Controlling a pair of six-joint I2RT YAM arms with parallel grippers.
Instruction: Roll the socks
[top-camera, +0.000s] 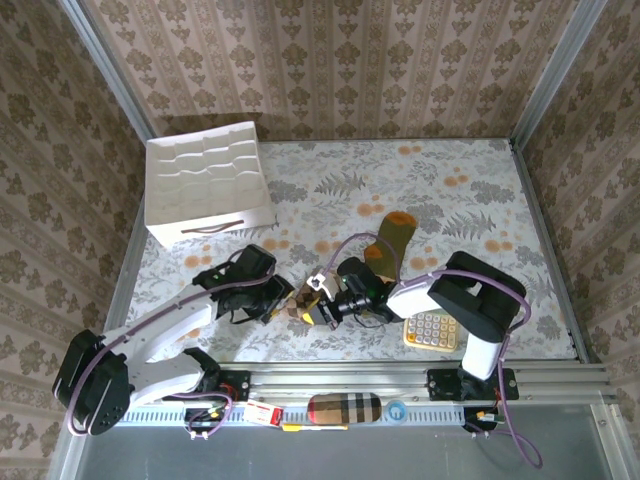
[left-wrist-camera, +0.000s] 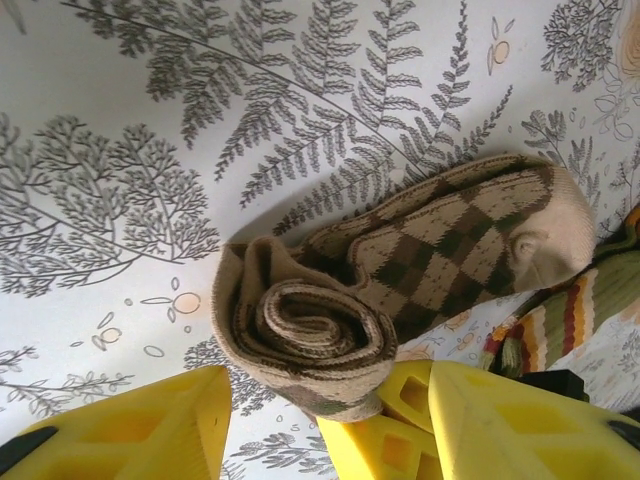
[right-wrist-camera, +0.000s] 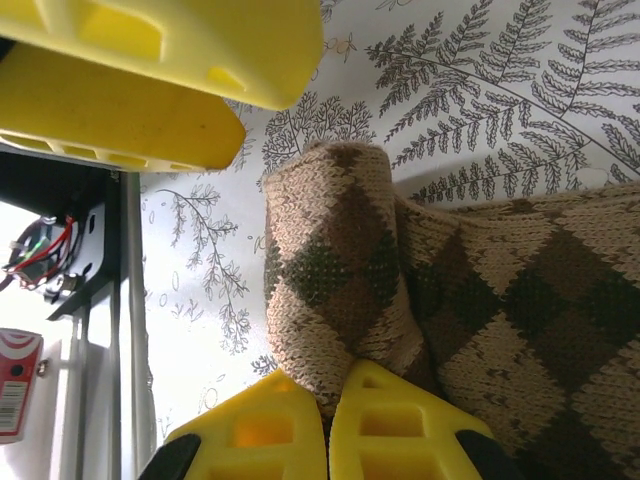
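The striped sock (left-wrist-camera: 560, 318) runs off the left wrist view's edge.

Left gripper (top-camera: 284, 299) and right gripper (top-camera: 324, 309) flank the argyle sock (top-camera: 301, 303) (olive sock (top-camera: 388, 243) beyond).

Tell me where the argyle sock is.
In the top view the argyle sock lies near the front middle of the table, between the left gripper and the right gripper, which pinches its rolled end; the olive sock lies behind it.

Rolled sock (top-camera: 300, 302) on table (top-camera: 480, 190) between left end effector (top-camera: 284, 301) and right end effector (top-camera: 322, 309), second sock (top-camera: 390, 240) behind it, box (top-camera: 205, 180) far-left.
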